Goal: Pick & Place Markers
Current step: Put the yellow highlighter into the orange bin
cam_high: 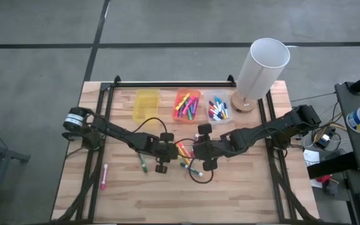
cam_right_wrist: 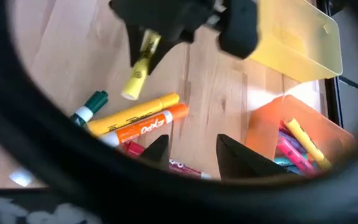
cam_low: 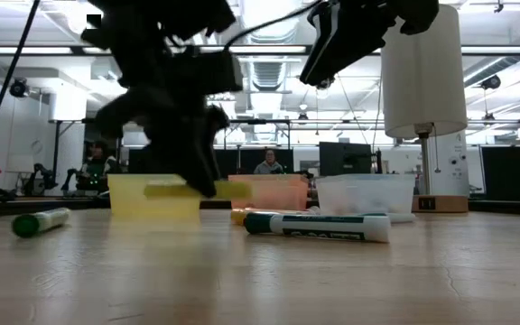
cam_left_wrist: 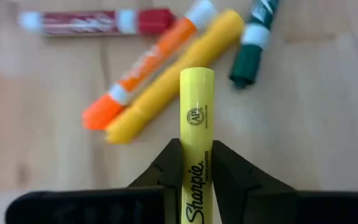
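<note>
Mid-desk [cam_high: 242, 194], my left gripper [cam_left_wrist: 197, 163] clamps a yellow Sharpie highlighter [cam_left_wrist: 196, 124] lengthwise, presumably for binning; right gripper [cam_right_wrist: 191, 149] hovers unclenched above the loose markers [cam_right_wrist: 138, 124].

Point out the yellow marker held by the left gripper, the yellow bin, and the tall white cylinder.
yellow marker [cam_left_wrist: 196, 118]: left wrist view, mid-barrel, above the left gripper [cam_left_wrist: 196, 163].
yellow bin [cam_high: 146, 106]: high view, its floor.
tall white cylinder [cam_high: 261, 70]: high view, side wall.

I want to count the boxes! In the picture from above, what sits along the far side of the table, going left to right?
Yellow bin → orange bin → clear bin → tall white cylinder.
</note>
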Action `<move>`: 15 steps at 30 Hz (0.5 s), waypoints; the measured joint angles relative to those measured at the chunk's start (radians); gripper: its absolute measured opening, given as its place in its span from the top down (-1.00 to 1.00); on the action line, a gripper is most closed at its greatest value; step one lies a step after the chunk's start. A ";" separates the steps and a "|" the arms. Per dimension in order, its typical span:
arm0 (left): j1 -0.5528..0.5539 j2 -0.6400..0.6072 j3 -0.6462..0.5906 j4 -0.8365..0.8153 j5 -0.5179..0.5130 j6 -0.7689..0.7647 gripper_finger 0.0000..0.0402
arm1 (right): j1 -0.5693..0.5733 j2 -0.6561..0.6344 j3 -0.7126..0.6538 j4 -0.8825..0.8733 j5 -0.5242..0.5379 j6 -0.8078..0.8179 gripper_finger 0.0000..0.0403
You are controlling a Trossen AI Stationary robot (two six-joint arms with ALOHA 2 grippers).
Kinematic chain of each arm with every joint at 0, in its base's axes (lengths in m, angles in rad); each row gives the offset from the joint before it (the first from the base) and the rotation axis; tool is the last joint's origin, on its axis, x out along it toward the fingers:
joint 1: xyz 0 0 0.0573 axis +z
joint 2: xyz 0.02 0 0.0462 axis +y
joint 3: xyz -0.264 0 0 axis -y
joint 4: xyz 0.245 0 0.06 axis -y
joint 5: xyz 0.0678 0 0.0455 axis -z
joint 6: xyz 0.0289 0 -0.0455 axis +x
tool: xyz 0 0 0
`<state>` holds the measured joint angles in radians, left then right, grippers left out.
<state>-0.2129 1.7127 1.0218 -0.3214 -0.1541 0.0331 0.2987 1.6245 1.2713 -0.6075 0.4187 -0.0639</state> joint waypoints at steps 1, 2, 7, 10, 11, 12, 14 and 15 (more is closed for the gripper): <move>0.002 -0.010 0.010 -0.019 -0.018 -0.002 0.73 | 0.000 0.000 0.000 -0.001 0.000 0.000 0.37; 0.003 -0.024 0.017 -0.039 -0.042 -0.001 0.73 | 0.000 0.000 0.000 -0.001 0.000 0.000 0.37; 0.031 -0.098 0.026 -0.047 -0.257 0.024 0.73 | 0.000 0.000 0.000 0.001 0.000 0.000 0.37; 0.080 -0.133 0.025 -0.021 -0.308 0.035 0.73 | 0.000 0.000 0.004 0.003 0.000 0.000 0.37; 0.098 -0.140 0.023 -0.007 -0.328 0.025 0.73 | 0.000 0.000 0.009 0.004 0.000 0.000 0.37; 0.119 -0.147 0.023 0.010 -0.345 0.009 0.73 | 0.000 0.000 0.012 0.005 0.000 0.001 0.37; 0.163 -0.157 0.023 0.027 -0.357 -0.035 0.73 | 0.001 0.000 0.016 0.006 0.000 0.004 0.37; 0.186 -0.160 0.022 0.033 -0.364 -0.067 0.73 | 0.002 0.000 0.016 0.005 0.000 0.004 0.37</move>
<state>-0.0268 1.5527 1.0443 -0.2887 -0.5183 -0.0334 0.3008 1.6245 1.2869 -0.6025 0.4183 -0.0597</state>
